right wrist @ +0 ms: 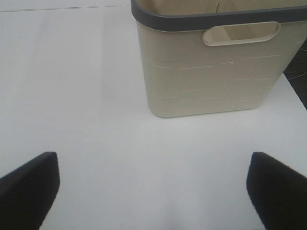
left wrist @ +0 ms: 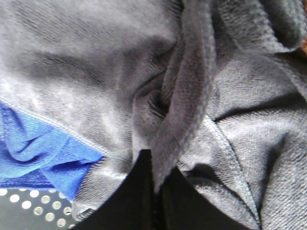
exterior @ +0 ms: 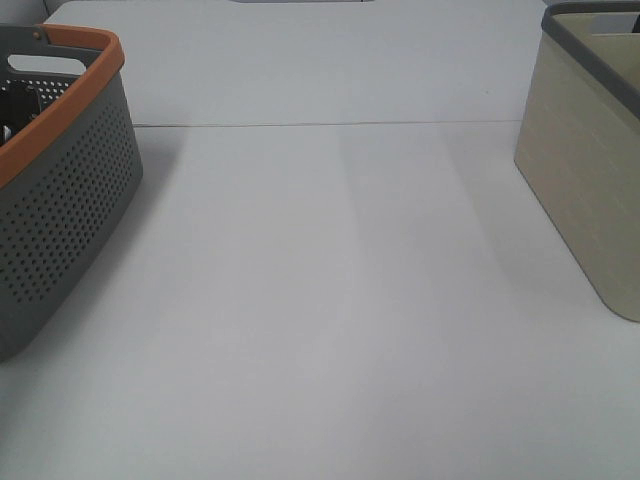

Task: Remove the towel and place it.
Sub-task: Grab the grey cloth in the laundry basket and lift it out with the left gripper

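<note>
In the left wrist view the dark grey terry towel (left wrist: 144, 72) fills the picture, crumpled, with a hemmed fold (left wrist: 184, 110) running down between my black fingers (left wrist: 129, 201). My left gripper (left wrist: 156, 191) is shut on that fold, inside the perforated basket. In the right wrist view my right gripper (right wrist: 153, 191) is open and empty above the white table, its fingertips (right wrist: 29, 187) wide apart, facing the beige bin (right wrist: 216, 72). Neither my right gripper nor the towel shows in the exterior high view.
A grey perforated basket with an orange rim (exterior: 60, 200) stands at the left of the white table (exterior: 330, 320). A beige bin with a grey rim (exterior: 590, 170) stands at the right. A blue cloth (left wrist: 43, 153) lies under the towel in the basket.
</note>
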Robot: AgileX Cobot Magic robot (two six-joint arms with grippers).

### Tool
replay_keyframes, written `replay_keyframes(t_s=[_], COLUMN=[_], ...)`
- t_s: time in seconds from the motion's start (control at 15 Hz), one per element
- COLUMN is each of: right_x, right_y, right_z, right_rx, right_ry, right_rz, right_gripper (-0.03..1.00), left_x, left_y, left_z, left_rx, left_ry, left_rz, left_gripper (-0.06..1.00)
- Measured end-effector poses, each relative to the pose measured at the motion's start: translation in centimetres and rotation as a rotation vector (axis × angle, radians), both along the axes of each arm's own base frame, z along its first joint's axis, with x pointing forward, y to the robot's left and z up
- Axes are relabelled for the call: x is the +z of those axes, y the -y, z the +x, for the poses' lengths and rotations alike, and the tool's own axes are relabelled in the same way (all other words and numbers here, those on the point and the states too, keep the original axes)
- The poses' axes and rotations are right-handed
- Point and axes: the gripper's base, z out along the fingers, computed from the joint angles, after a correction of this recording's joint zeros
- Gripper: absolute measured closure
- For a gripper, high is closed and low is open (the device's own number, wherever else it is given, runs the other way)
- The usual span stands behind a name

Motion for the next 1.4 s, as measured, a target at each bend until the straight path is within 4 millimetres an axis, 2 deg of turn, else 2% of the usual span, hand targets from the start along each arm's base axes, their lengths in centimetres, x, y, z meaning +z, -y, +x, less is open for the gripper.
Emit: replay_keyframes(t_s=[0.2, 0.4, 0.47, 0.53, 0.73, 1.0, 1.4], right_x=[0.0, 0.0, 0.0, 0.0, 0.0, 0.0, 0.0], right_y=[0.0, 0.0, 0.0, 0.0, 0.0, 0.0, 0.0], right_z=[0.0, 0.0, 0.0, 0.0, 0.0, 0.0, 0.0], right_rx=[0.000, 0.000, 0.000, 0.000, 0.000, 0.000, 0.000], right_ry=[0.000, 0.000, 0.000, 0.000, 0.000, 0.000, 0.000], right_rz=[0.000, 0.000, 0.000, 0.000, 0.000, 0.000, 0.000], right_gripper=[0.00, 0.00, 0.00, 0.00, 0.00, 0.00, 0.00], left_x=[1.6, 6.3, 8.8, 10.6, 15.2, 20.3, 25.4], left_y=[0.1, 0.8, 1.4, 1.7, 1.8, 2.5, 3.1], left_z=[0.3, 1.9, 2.5, 2.4, 0.7, -2.2, -6.0], left_rx=[0.068, 0.256, 0.369, 0.410, 0.425, 0.444, 0.418], left_ry=[-0.004, 0.106, 0.207, 0.264, 0.368, 0.472, 0.582], left_rz=[-0.017, -0.142, -0.242, -0.289, -0.341, -0.458, -0.571], left_gripper=[0.94, 0.94, 0.94, 0.94, 0.94, 0.94, 0.94])
